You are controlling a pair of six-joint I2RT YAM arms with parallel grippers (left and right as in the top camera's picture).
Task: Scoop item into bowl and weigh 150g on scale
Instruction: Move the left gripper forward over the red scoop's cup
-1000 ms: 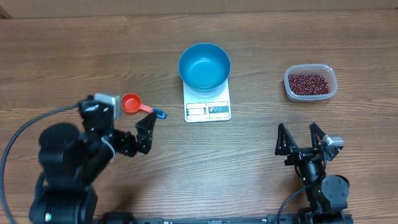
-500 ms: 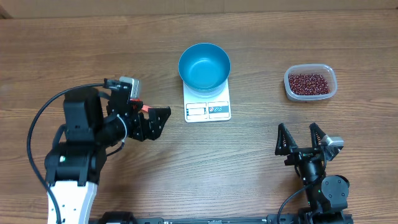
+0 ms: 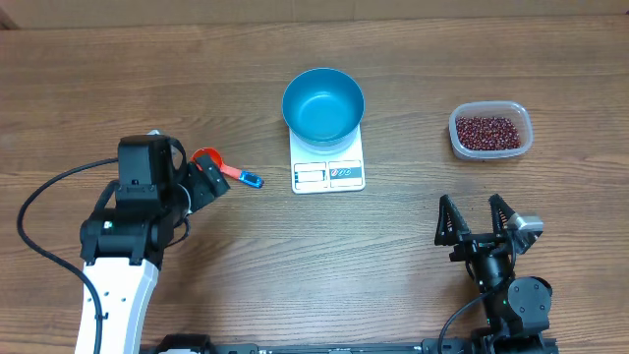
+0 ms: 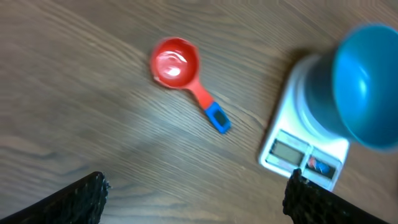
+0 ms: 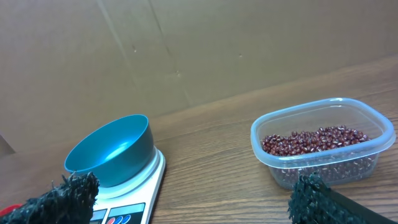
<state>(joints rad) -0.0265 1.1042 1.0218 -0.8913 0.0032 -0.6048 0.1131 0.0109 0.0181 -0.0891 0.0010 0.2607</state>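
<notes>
The beans [image 3: 488, 130] fill a clear plastic container at the right and also show in the right wrist view as the beans [image 5: 317, 140]. The blue bowl [image 3: 323, 104] stands empty on the white scale [image 3: 329, 172]. An orange-red scoop [image 3: 208, 162] lies left of the scale, its blue handle tip pointing at it. My left gripper [image 3: 204, 183] hovers open just beside the scoop cup, holding nothing. In its wrist view the scoop [image 4: 176, 62] lies ahead of the left gripper [image 4: 196, 186]. My right gripper [image 3: 475, 218] rests open near the front edge, below the container. From the right gripper [image 5: 191, 190] I face the bowl [image 5: 112, 152] and the scale [image 5: 134, 199].
The clear container [image 3: 490, 131] sits at the right, well apart from the scale; it also appears as the container [image 5: 323, 149]. A cardboard wall [image 5: 199, 50] backs the wooden table. The left arm's cable [image 3: 44, 197] loops over the table's left side.
My left arm has drawn back to the left from beside the scale, uncovering the scoop, which lies where it was. The right arm has not moved.
</notes>
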